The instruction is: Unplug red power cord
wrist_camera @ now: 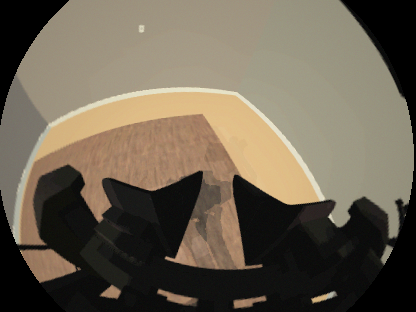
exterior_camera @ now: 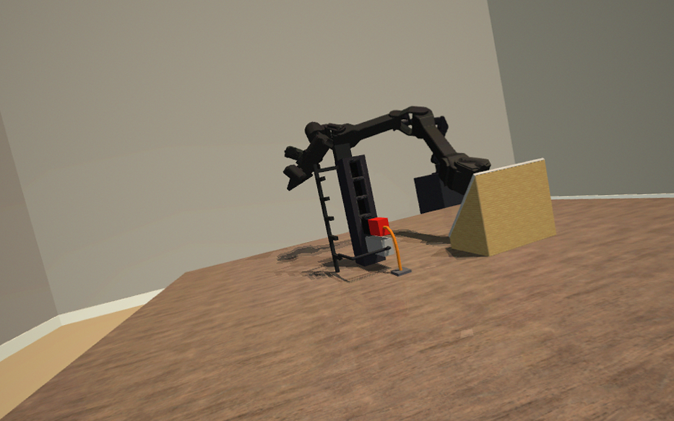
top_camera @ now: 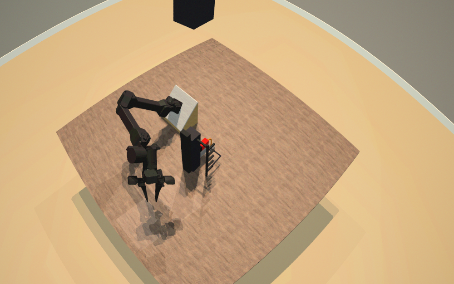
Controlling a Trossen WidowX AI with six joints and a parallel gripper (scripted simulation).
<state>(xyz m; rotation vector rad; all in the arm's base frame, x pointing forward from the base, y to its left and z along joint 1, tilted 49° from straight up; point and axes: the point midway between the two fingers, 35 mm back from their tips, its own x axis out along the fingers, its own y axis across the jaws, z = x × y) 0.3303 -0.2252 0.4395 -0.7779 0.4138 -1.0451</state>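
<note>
Hovering left of centre in the top view: gripper (top_camera: 151, 197), partly open, gripping nothing, well apart from the strip (top_camera: 189, 149). Standing upright at centre: strip. Seated low on its right face: red plug (top_camera: 204, 142), orange cord (exterior_camera: 393, 245) attached.

I can read no text, label, brand, number or sign on anything in this room.

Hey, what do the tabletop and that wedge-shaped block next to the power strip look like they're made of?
The tabletop looks like matte brown wood: streaky grain, no glare. The wedge-shaped block has tan sides with fine horizontal ribbing, perhaps cardboard or woven board, and its sloped face looks pale grey and dull; I can't tell more.
</note>
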